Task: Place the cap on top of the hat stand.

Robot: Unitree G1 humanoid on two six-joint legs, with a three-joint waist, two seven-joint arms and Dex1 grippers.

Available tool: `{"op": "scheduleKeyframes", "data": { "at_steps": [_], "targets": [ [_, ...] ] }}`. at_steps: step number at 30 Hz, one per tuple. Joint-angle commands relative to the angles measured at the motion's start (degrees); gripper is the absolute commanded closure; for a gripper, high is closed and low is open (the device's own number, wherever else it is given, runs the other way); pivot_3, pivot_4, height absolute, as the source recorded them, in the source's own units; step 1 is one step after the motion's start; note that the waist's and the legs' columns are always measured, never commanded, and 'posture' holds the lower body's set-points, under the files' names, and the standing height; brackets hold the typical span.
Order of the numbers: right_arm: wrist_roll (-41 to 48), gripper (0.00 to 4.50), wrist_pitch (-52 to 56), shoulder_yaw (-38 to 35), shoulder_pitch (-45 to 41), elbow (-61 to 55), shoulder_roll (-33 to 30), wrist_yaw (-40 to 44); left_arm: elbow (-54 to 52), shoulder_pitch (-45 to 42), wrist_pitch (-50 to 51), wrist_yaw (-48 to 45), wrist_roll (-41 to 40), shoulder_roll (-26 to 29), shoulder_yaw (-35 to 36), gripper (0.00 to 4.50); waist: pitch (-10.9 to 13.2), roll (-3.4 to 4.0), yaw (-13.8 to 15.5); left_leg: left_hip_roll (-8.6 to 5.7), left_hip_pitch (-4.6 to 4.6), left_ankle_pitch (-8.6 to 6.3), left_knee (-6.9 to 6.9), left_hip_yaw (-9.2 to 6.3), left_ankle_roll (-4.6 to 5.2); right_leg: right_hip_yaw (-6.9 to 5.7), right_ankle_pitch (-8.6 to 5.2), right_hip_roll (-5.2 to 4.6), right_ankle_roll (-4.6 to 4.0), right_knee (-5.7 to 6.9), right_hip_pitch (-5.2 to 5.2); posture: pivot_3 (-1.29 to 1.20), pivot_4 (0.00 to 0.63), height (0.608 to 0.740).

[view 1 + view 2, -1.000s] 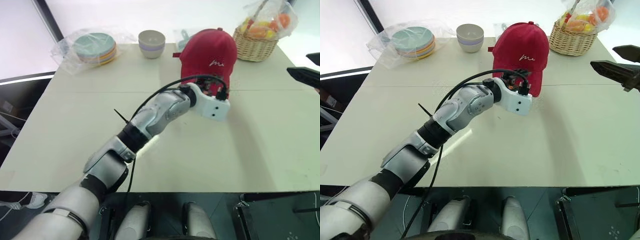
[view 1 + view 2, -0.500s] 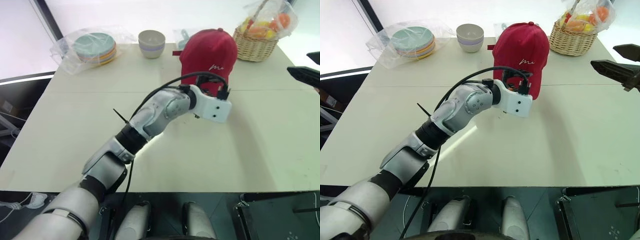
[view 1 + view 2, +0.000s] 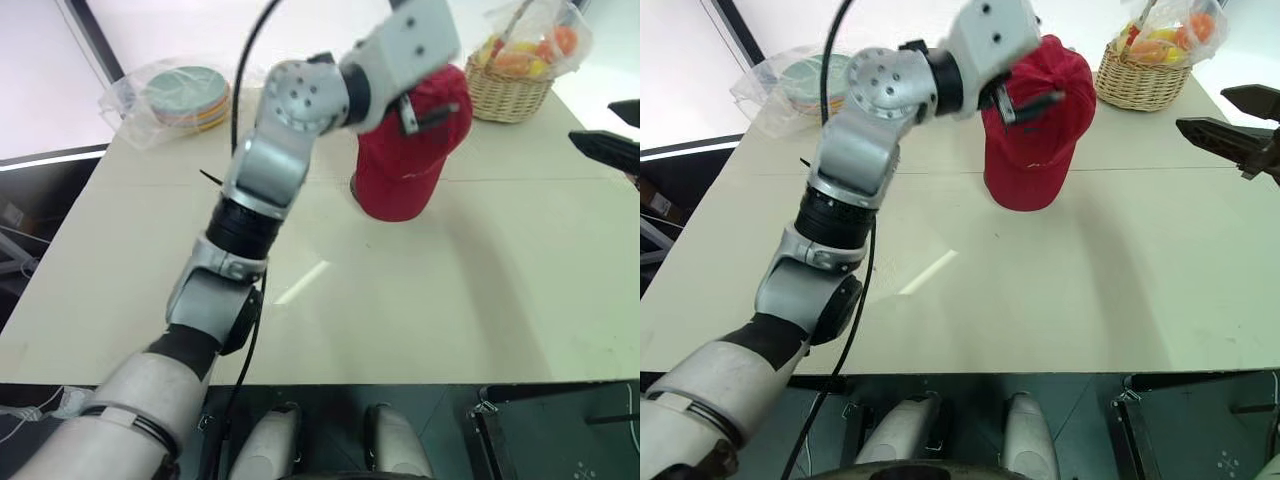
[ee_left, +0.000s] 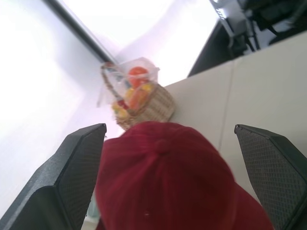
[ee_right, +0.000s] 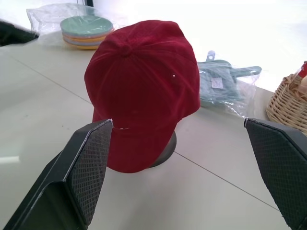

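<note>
Your desk (image 3: 480,300) carries the cap (image 3: 410,160), which sits draped over the hat stand (image 5: 168,146); only the stand's base edge peeks out under the brim. Your left arm is raised above the desk, its left claw (image 4: 175,177) spread wide either side of the cap's crown, not touching. Your right claw (image 5: 184,172) is level at the desk's right edge, fingers spread, aimed at the cap.

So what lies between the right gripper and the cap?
Just bare table, in the right wrist view: nothing between the right gripper and the cap.
</note>
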Motion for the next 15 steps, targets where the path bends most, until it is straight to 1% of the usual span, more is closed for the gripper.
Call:
{"op": "scheduleKeyframes", "data": {
  "at_steps": [1,5,8,10,12,15],
  "targets": [
    [0.1,0.0,-1.3,0.3,-2.3,0.1,-0.2,-0.1,4.4,-3.0,-1.4,2.1,-2.9,3.6,4.3,0.02,0.0,0.0,-0.1,0.0,0.0,0.0,0.0,0.01,0.0,0.0,0.0,0.0,0.0,0.01,-0.01,0.0,0.15,0.74],
    [-0.6,0.0,-2.2,2.4,-4.5,2.1,0.3,-0.2,11.2,-5.0,-0.4,0.4,-6.8,11.2,8.6,0.02,0.0,0.01,-0.3,0.0,0.0,0.0,-0.02,0.01,0.0,0.01,0.0,0.0,0.0,0.02,-0.05,0.0,0.15,0.74],
    [-2.1,0.0,-3.9,4.2,-6.6,5.6,1.5,-1.0,13.3,-3.5,3.3,-3.3,-10.0,18.1,11.2,0.02,0.0,0.02,-0.8,0.0,-0.01,0.0,-0.04,0.0,0.0,0.0,0.0,0.0,0.0,0.02,-0.06,0.0,0.15,0.74],
    [-3.1,0.0,-4.8,5.0,-6.9,7.0,2.6,-1.7,11.9,-0.1,7.0,-5.2,-12.0,22.5,12.8,0.02,0.0,0.01,-1.3,-0.01,-0.01,0.0,-0.05,-0.04,0.0,-0.02,0.0,0.0,0.0,0.02,-0.05,0.0,0.15,0.74],
    [-3.0,0.0,-4.5,4.7,-5.9,6.5,4.0,-2.8,7.7,5.2,10.5,-5.3,-14.4,25.5,15.2,0.02,0.0,0.03,-1.5,-0.02,-0.01,0.0,-0.06,-0.04,0.0,-0.01,0.0,-0.01,0.0,0.02,-0.04,0.0,0.15,0.74],
    [-2.2,0.0,-4.2,2.8,-2.6,4.1,6.8,-5.0,-1.7,16.7,12.1,-4.4,-16.1,28.3,17.3,0.02,0.0,0.04,-1.5,0.0,0.0,0.0,-0.05,-0.1,-0.01,-0.01,0.0,-0.01,0.0,0.06,-0.05,0.0,0.15,0.74]
  ]
}}
